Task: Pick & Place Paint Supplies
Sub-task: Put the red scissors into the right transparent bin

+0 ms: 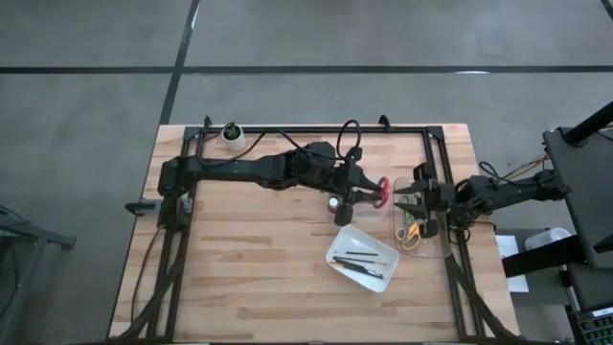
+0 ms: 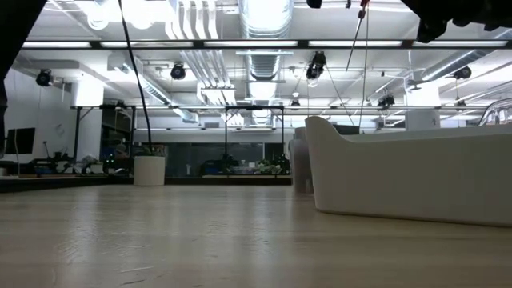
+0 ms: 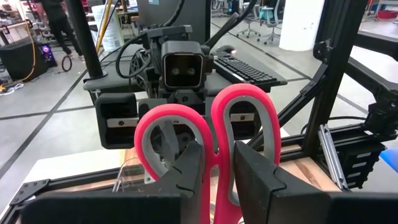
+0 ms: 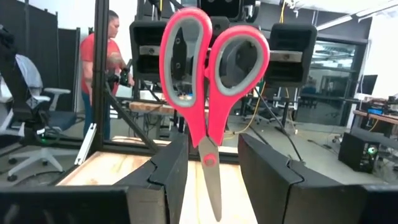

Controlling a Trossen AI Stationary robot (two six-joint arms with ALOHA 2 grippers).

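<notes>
High view: we see the left hand [image 1: 368, 195] stretched across the wooden bench [image 1: 249, 259] toward the right hand [image 1: 414, 194], with the red-handled scissors [image 1: 381, 192] between them. Just beside the left hand stands a small bottle with a pale cap [image 1: 333, 204]. A white tray [image 1: 362, 258] lies nearer the front edge with thin dark brushes [image 1: 359, 255] in it. Below the right hand, a clear container [image 1: 431, 251] holds yellow-handled scissors [image 1: 412, 233]. A small white cup [image 1: 233, 135] sits at the far left corner.

Low view: we note only the tray's white wall [image 2: 416, 172] close by and the white cup [image 2: 149, 170] far off; neither hand can be made out here.

Left wrist view: the left fingers [image 3: 186, 171] are clamped on the red-handled scissors [image 3: 211, 130] just below the handle loops, loops upward. The right hand faces it from beyond.

Right wrist view: the red-handled scissors [image 4: 211, 81] hang blades down between the right fingers [image 4: 171, 165], which stand apart on either side without touching them. We record the right hand as open. A person in a red top [image 4: 99, 62] stands in the room behind.
</notes>
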